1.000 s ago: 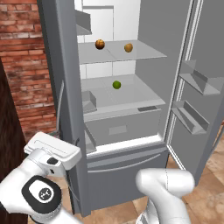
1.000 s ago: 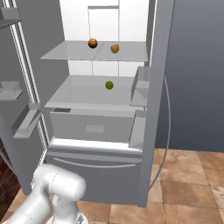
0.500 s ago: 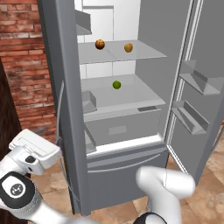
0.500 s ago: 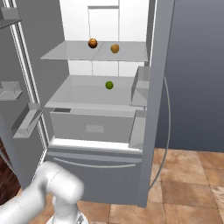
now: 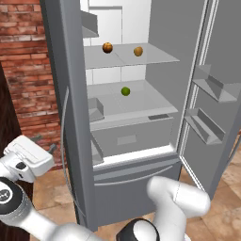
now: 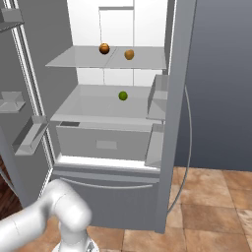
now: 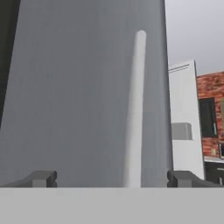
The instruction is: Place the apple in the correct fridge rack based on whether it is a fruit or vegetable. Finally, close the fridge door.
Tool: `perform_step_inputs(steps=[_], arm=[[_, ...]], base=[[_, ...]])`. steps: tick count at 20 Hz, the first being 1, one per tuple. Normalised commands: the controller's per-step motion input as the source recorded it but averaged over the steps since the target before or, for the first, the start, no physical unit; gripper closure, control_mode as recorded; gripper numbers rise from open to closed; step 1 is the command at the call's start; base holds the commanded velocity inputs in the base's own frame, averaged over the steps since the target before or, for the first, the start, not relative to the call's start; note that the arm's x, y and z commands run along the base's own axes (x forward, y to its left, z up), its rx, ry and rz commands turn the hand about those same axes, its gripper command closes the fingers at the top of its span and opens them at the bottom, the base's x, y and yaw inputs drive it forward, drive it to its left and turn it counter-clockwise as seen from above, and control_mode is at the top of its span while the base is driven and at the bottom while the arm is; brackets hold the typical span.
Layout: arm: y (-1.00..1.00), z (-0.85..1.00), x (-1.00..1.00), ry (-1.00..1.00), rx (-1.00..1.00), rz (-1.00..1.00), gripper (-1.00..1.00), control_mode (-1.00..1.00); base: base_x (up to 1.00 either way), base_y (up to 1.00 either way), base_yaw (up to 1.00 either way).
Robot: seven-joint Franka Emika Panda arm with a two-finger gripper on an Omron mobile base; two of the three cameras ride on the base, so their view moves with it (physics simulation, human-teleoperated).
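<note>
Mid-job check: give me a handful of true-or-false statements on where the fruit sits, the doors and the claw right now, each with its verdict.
1. The apple lies on the fridge rack, the higher shelf. True.
2. The small green ball shares that higher shelf with the apple. False: it lies on the lower shelf.
3. Both fridge doors are shut. False: the left door and the right door both stand open.
4. The claw is shut on the door handle. False: its fingers stand wide apart, with the handle between them in the hand view.
5. A second round fruit lies on the higher shelf, beside the apple and apart from it. True.
</note>
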Motion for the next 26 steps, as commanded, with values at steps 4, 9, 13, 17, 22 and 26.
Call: perform_step_inputs(steps=[4,9,13,17,22,26], arm=[[0.18,-0.19,0.30,0.00,0.00,-0.05,-1.00,-1.00],[0.09,-0.18,0.34,0.00,0.00,-0.04,-1.00,-1.00],[-0.14,-0.04,0.14,0.00,0.00,0.00,-1.00,-1.00],[-0.36,0.00,0.22,0.00,0.03,0.00,-1.00,-1.00],[-0.35,0.00,0.32,0.00,0.01,0.00,-1.00,-1.00],[-0.46,0.00,0.31,0.00,0.02,0.00,-1.00,-1.00]], base=[[0.00,0.00,0.00],[0.00,0.00,0.00],[0.00,0.00,0.00],[0.00,0.00,0.00],[0.00,0.00,0.00],[0.00,0.00,0.00]])
